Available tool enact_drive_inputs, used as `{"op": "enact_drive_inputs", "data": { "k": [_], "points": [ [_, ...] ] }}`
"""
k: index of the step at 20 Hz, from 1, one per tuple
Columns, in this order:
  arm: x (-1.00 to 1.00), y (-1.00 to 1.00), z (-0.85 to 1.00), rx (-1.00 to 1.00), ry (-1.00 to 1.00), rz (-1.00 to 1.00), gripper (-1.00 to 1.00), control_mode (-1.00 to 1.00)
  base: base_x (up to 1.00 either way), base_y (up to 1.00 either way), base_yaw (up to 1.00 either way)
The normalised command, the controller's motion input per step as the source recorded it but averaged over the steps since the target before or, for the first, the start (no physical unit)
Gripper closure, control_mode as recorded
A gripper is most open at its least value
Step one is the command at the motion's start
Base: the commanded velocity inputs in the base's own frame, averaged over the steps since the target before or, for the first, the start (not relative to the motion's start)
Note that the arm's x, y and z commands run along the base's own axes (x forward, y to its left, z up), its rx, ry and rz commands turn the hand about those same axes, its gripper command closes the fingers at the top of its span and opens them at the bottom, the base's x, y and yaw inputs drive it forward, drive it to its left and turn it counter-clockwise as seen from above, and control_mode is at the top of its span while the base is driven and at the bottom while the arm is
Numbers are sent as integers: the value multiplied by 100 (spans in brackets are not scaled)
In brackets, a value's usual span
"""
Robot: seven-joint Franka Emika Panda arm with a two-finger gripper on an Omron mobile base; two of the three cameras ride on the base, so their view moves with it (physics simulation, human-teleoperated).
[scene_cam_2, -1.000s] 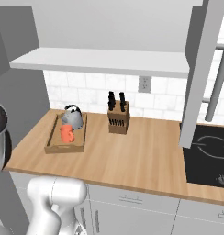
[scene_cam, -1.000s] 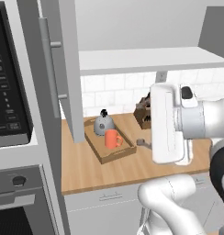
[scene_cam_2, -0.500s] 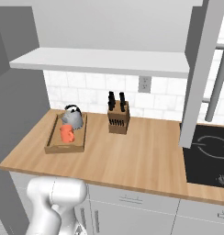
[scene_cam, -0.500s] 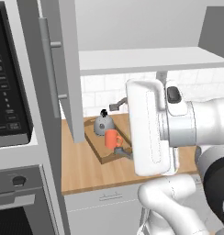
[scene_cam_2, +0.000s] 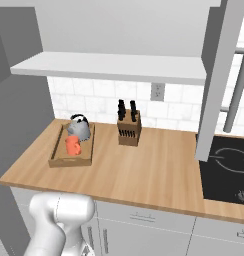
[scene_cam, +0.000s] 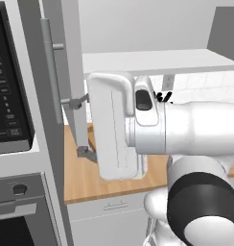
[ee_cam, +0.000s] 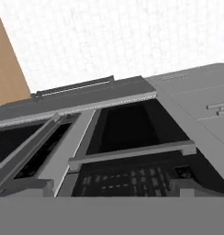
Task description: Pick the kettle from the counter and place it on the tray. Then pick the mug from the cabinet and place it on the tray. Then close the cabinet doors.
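From the right base view we see the cabinet open, its white shelf above the table, and one of the cabinet doors swung out at the right. The other door stands open in the left base view. On the table the tray carries the kettle at the back and the mug just in front (nearly touching). A knife block stands nearby. We cannot tell the end effector's state.
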Motion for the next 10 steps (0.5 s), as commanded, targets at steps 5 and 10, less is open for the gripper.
{"op": "enact_drive_inputs", "data": {
  "k": [5, 10],
  "points": [
    [11, 55, 9, -3, -24, 3, -100, -100, 0, 0, 0],
    [58, 22, 0, -5, -6, 0, -100, -100, 0, 0, 0]
  ]
}}
